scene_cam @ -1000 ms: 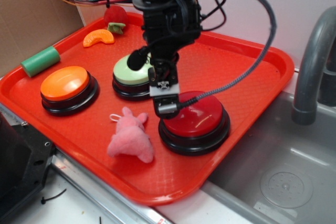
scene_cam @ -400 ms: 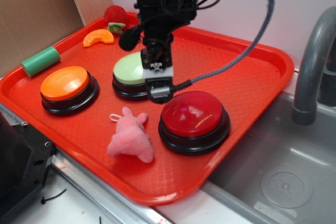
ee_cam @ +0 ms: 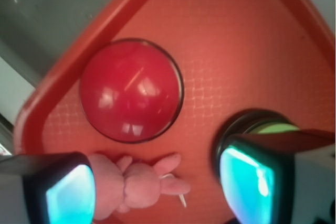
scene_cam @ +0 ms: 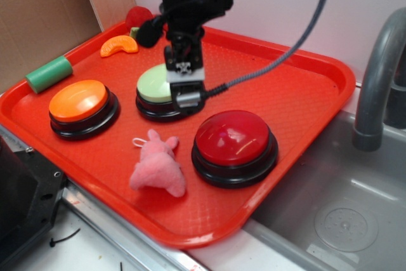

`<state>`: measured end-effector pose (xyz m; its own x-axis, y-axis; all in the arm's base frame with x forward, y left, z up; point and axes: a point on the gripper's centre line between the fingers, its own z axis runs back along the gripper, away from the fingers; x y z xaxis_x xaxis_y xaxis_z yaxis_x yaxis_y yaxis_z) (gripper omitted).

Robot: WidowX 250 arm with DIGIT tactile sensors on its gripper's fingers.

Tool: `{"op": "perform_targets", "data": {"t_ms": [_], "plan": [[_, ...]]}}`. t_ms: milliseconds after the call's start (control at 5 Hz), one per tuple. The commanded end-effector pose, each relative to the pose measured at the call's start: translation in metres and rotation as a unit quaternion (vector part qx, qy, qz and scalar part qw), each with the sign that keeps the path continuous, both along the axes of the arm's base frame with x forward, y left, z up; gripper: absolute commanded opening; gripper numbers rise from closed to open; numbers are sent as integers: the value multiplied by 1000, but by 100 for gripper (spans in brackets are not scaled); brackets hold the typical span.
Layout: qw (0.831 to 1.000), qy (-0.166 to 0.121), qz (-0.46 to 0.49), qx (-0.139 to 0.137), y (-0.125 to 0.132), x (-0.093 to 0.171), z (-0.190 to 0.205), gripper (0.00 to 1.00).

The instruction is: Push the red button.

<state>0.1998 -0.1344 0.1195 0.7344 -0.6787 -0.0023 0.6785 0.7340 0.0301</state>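
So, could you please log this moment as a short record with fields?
target: red button, front right of the tray
gripper: raised, over the green button's edge, not touching the red one
fingers: apart in the wrist view
neighbours: pink plush toy beside the red button; orange button at left

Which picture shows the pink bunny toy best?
The exterior view. There the whole pink bunny toy shows, lying on the red tray beside the red button. In the wrist view the bunny sits at the bottom edge, blurry, and one of the fingers hides part of it.
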Motion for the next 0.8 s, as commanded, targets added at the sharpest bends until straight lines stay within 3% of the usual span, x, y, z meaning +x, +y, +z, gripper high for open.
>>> {"op": "perform_targets", "data": {"t_ms": [0,600], "plan": [[999,-42,3,-4,-10,-10,45,100],[998,-47,19,-22,-4,-17,67,100]]}}
